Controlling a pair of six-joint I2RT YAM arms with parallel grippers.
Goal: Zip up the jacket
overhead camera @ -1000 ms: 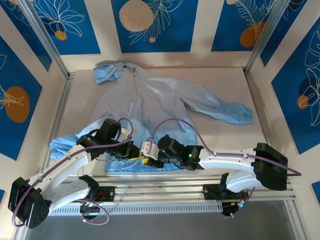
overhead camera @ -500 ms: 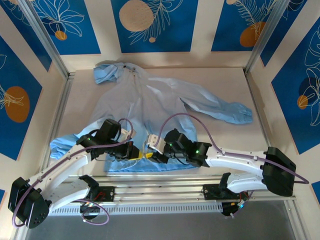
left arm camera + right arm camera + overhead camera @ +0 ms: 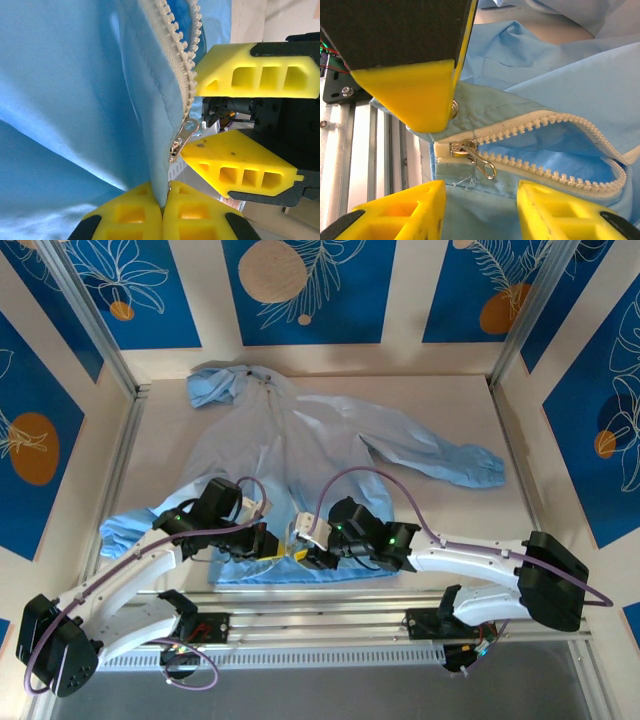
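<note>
The light-blue jacket (image 3: 300, 445) lies spread on the table, hood at the far left. Its pale zipper (image 3: 555, 120) gapes open above the hem. The metal slider (image 3: 458, 150) sits at the bottom end, its pull tab (image 3: 483, 163) hanging loose. My left gripper (image 3: 163, 200) is shut on the jacket's hem edge just below the slider (image 3: 186, 132). My right gripper (image 3: 480, 205) is open, one jaw on each side of the fabric below the pull tab and not touching it. In the top view both grippers meet at the hem, left gripper (image 3: 264, 540) beside right gripper (image 3: 300, 552).
Aluminium rails (image 3: 330, 605) run along the near table edge right under the hem. The jacket's right sleeve (image 3: 450, 460) stretches toward the right wall. The left sleeve (image 3: 125, 530) bunches under my left arm. Patterned blue panels wall in the table.
The right arm has shifted, its wrist edging to the right, away from the zipper end, and its jaws have narrowed slightly. The left gripper has stayed put, clamped on the hem.
</note>
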